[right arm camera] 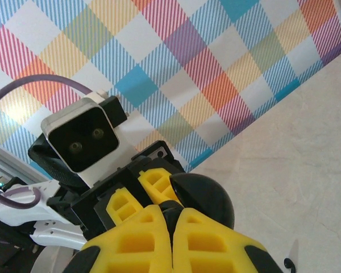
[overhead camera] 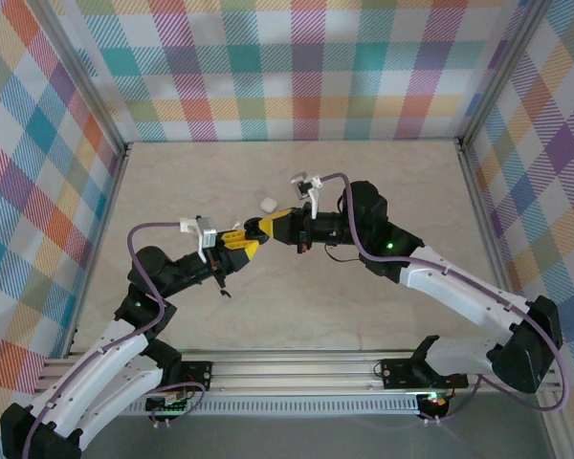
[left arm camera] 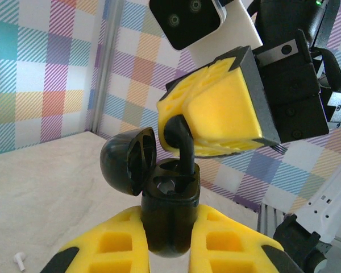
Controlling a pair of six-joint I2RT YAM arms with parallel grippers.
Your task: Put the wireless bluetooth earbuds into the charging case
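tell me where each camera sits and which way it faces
Top external: above and behind the bases, looking down on the table; left arm and right arm meet mid-table by a white case.
Left wrist: on the left arm, looking past the left jaws, shut on the open black case, at the right jaws holding a black earbud.
Right wrist: on the right arm, looking over the right jaws at the case's lid, left camera and wall.
Shared: both wrist views show the black case.

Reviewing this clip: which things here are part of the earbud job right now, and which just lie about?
In the job: left gripper, shut on the open black charging case; right gripper, shut on a black earbud, stem at the case's opening.
Lying about: white earbud on the table; small white case beyond the grippers.
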